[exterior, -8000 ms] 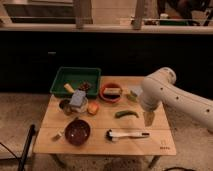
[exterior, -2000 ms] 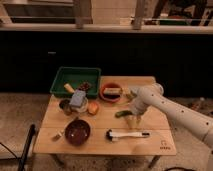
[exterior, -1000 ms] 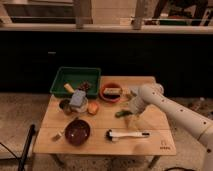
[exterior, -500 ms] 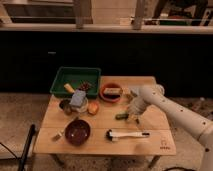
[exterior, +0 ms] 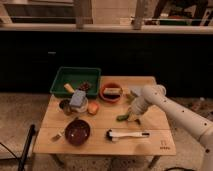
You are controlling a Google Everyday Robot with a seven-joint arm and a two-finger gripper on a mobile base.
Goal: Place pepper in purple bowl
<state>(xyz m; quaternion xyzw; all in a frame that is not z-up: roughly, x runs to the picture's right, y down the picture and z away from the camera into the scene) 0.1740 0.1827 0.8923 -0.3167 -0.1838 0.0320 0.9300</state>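
Note:
The small green pepper (exterior: pixel 122 118) lies on the wooden table (exterior: pixel 160 142), right of centre. My gripper (exterior: pixel 133 115) is down at the table surface around the pepper's middle, and the white arm (exterior: pixel 170 107) reaches in from the right. The arm's wrist hides where the gripper meets the pepper. The dark purple bowl (exterior: pixel 77 132) stands near the table's front left, well to the left of the gripper, with nothing visible inside.
A white-handled utensil (exterior: pixel 128 134) lies just in front of the pepper. An orange-rimmed bowl (exterior: pixel 111 91) with food, an orange-red fruit (exterior: pixel 93 107), a grey-blue block on a metal cup (exterior: pixel 77 99) and a green tray (exterior: pixel 75 80) stand behind and to the left.
Since eight seconds ago the arm has come down from above the table's right side to the pepper. Over the last second it has barely moved.

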